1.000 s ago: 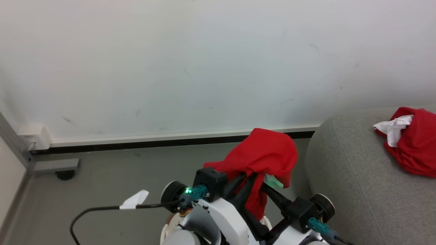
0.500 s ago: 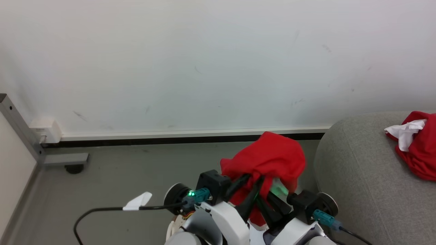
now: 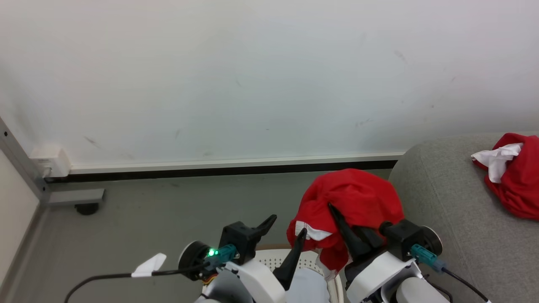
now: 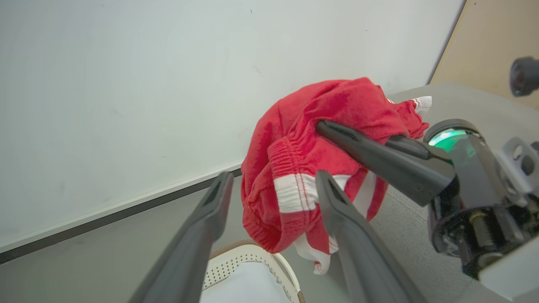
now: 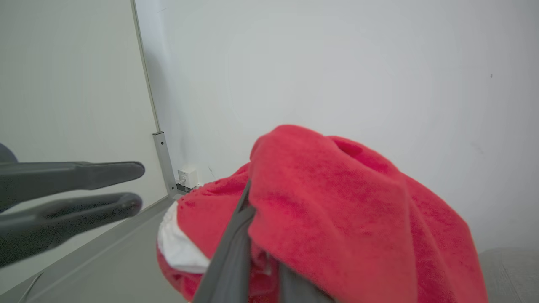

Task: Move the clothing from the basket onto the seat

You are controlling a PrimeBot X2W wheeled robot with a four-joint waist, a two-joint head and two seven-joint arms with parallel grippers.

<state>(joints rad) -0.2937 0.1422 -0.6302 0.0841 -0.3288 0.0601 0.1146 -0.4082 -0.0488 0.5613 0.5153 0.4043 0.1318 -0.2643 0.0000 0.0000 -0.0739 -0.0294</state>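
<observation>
A red garment (image 3: 358,198) is held up in the air by the right fingers (image 3: 345,233), which are shut narrow on its cloth. The left fingers (image 3: 293,256) are spread wide and nothing is held by them. The basket (image 3: 269,256) is seen under the garment, at 6 o'clock in the head view. The seat (image 3: 438,210) is just beside the garment at 3 o'clock, and another red garment (image 3: 513,185) is laid there. The cloth looks soft, light and floppy, so drooping and swinging can be expected. It is best gripped at a thick bunched fold or at the waistband (image 4: 290,162).
</observation>
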